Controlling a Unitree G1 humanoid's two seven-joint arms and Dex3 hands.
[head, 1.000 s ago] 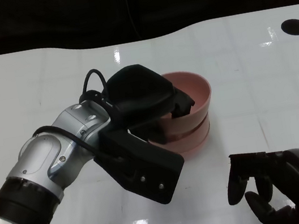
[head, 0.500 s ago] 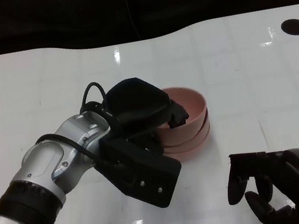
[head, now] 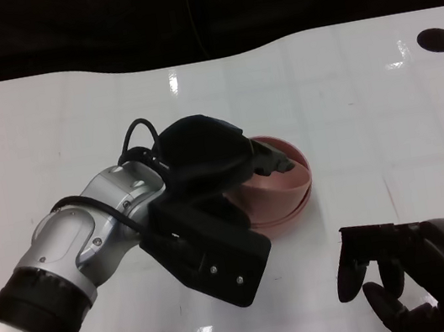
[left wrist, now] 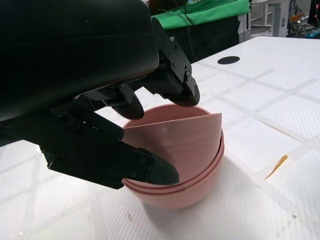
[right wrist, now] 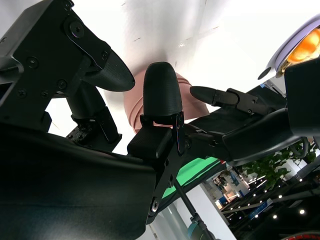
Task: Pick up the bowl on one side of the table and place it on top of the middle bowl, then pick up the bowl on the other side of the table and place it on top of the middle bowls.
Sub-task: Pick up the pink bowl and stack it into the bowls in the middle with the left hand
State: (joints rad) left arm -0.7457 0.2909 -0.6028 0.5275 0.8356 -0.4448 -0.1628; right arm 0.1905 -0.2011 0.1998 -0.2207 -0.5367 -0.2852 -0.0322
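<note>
Fingers [left wrist: 175,80] of the left hand [head: 205,164] are letting go of the top bowl's [left wrist: 180,145] rim, clearest from its wrist.

Bright overhead glare spots the glossy table [head: 366,108]; pictures stay sharp.

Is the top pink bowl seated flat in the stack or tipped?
Tipped. In the left wrist view the top bowl sits at a slant in the lower bowls, the left hand letting go of its rim.

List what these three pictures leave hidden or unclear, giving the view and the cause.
1. Head view: the left hand covers the near side of the pink bowls; bowl count unclear.
2. Head view: right hand cut off by the edge.
3. Right wrist view: its fingers block the bowls.
</note>
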